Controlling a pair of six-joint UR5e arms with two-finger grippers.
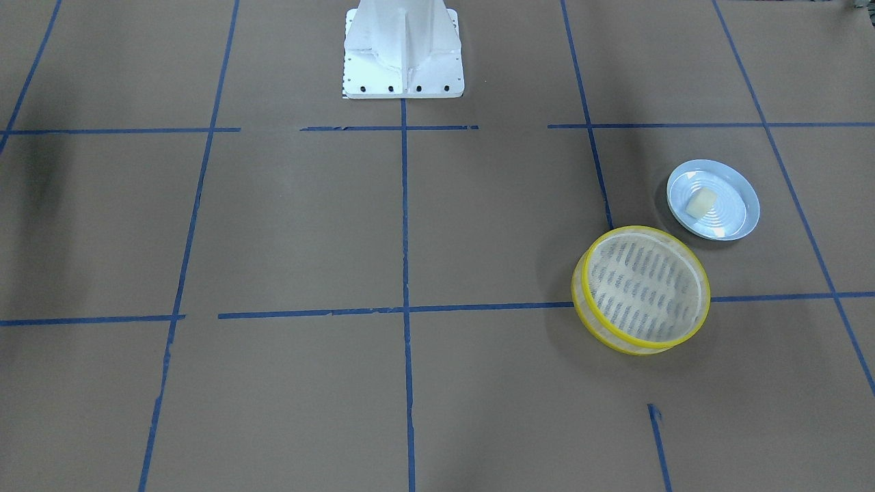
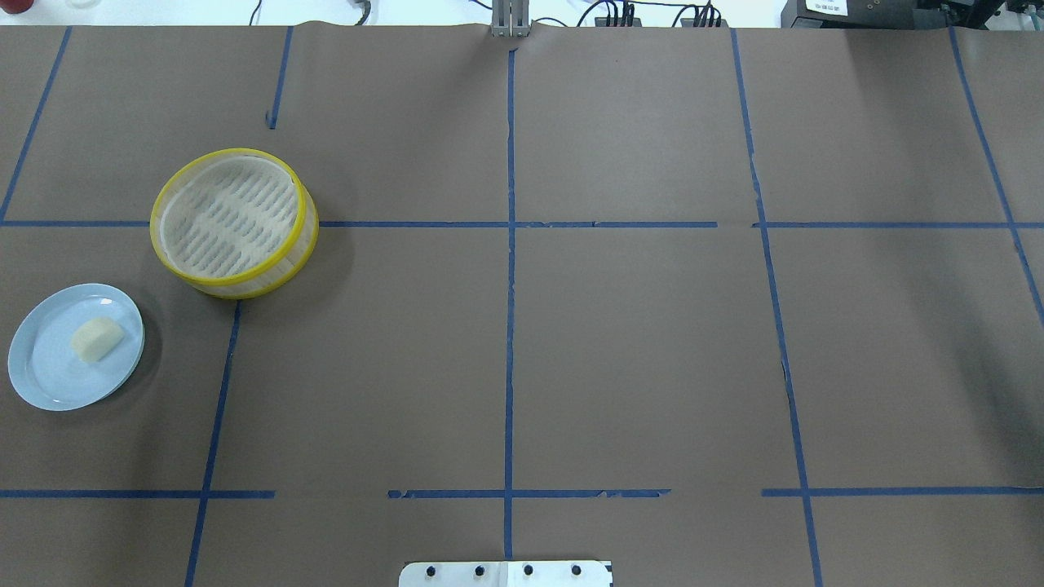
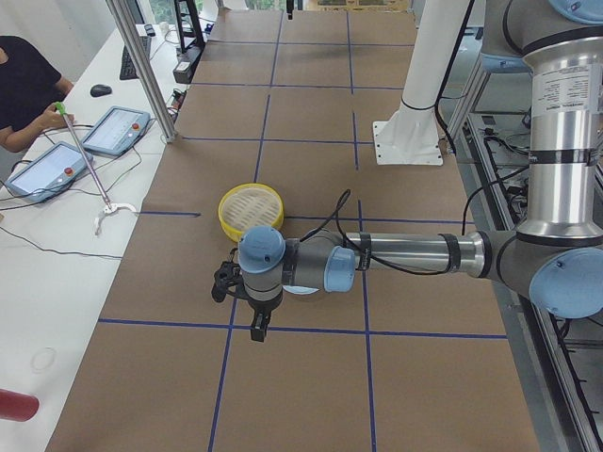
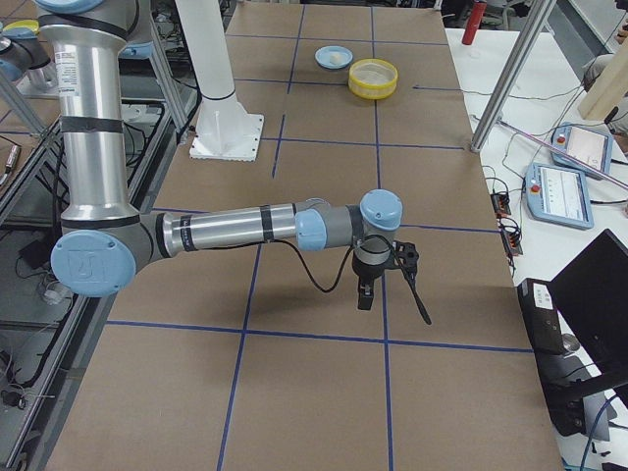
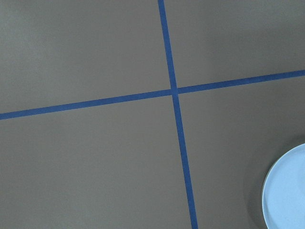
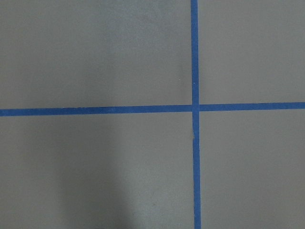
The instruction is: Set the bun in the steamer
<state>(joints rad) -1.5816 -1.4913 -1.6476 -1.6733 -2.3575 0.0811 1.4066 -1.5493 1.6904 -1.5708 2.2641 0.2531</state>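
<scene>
The cream-white bun [image 1: 701, 203] lies on a light blue ridged plate [image 1: 737, 220]; it also shows in the overhead view [image 2: 96, 338]. The yellow-rimmed steamer [image 1: 642, 287] stands empty right beside the plate, also in the overhead view [image 2: 228, 214]. My left gripper [image 3: 256, 330] shows only in the exterior left view, hanging above the table beside the plate; I cannot tell whether it is open or shut. My right gripper [image 4: 365, 297] shows only in the exterior right view, far from both; I cannot tell its state.
Brown paper with blue tape lines covers the table. The white robot base [image 1: 403, 51] stands at the robot's side. The plate's edge [image 5: 288, 195] shows in the left wrist view. An operator and tablets [image 3: 113, 130] are on the side bench.
</scene>
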